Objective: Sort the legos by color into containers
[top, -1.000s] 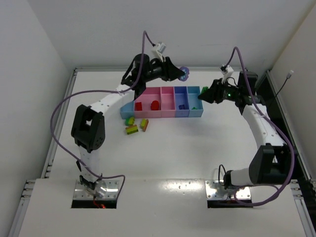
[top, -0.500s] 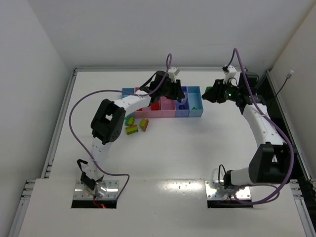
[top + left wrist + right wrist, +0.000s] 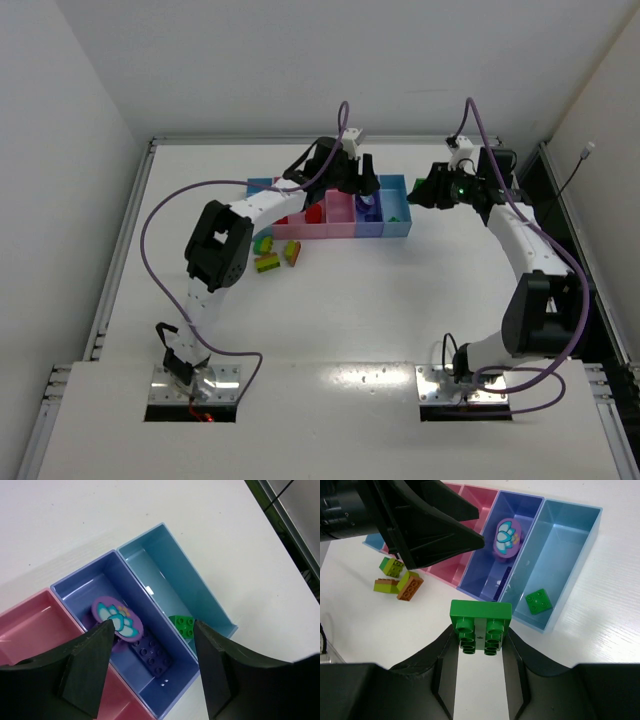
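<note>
My left gripper [image 3: 152,630] is open and empty, hovering over the periwinkle tray [image 3: 82,582]. In that tray lie a round purple piece with a flower print [image 3: 118,620] and a dark purple brick [image 3: 152,655]. My right gripper [image 3: 480,632] is shut on a green brick [image 3: 480,614], held above the table just by the right side of the blue tray [image 3: 580,525]. A small green brick [image 3: 538,601] lies in the blue tray. In the top view both grippers [image 3: 365,188] [image 3: 422,190] are at the right end of the tray row.
Three loose bricks lie on the table in front of the trays: green [image 3: 392,566], yellow-green [image 3: 387,585] and orange [image 3: 410,586]. Two red bricks [image 3: 282,213] [image 3: 314,212] lie in the wide pink tray [image 3: 298,232]. The light blue tray [image 3: 256,226] ends the row at the left.
My left gripper swung from behind the trays down over the periwinkle tray and let go of the round purple piece, which now lies in it. My right gripper barely moved.
</note>
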Tool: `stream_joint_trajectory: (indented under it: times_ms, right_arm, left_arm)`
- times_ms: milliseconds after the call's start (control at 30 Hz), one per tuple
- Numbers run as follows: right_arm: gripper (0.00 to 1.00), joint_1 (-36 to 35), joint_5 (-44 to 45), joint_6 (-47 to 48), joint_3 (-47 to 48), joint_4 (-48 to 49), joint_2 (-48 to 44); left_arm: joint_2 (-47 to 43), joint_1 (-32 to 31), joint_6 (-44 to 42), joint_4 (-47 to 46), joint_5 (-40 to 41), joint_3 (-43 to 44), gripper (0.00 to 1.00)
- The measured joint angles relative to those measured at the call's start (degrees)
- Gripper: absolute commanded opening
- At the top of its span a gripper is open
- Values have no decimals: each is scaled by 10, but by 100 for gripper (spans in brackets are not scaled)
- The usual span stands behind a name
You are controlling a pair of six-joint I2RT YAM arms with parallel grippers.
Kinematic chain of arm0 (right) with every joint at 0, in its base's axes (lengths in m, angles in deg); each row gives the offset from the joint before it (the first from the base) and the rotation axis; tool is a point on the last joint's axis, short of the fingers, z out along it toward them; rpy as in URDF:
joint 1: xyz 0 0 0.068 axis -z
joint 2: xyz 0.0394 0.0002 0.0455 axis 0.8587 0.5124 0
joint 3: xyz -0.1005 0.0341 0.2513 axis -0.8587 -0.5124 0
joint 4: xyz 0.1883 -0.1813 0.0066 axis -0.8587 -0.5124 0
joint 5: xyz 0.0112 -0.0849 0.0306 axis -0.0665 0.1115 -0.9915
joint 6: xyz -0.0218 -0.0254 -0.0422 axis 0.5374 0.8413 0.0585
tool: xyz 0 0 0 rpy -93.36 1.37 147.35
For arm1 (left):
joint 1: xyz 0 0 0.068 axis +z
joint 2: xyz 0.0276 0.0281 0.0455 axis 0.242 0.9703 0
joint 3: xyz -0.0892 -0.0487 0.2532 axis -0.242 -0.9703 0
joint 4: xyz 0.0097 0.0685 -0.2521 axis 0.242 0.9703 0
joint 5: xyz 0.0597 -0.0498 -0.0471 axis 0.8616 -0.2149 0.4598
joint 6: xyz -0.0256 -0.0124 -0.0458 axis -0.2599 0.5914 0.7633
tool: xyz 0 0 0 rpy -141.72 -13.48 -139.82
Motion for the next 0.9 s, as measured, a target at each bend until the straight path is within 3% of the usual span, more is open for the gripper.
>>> stream_joint_trajectory:
  times_ms: [233,400,733,900]
  right_arm:
    - [0,-1,16,2,16,5,16]
    - [0,-9,41,7,52,8,75]
    - [0,-59,97,64,182,-18,210]
    - [10,-82,125,92,203,-24,239]
  left_arm:
    - [-1,8,11,-29,-12,1,71]
    - [-6,25,6,-13,-5,64,72]
    - [-105,118,-39,4,5,113,72]
    - [-115,151,-45,11,14,103,73]
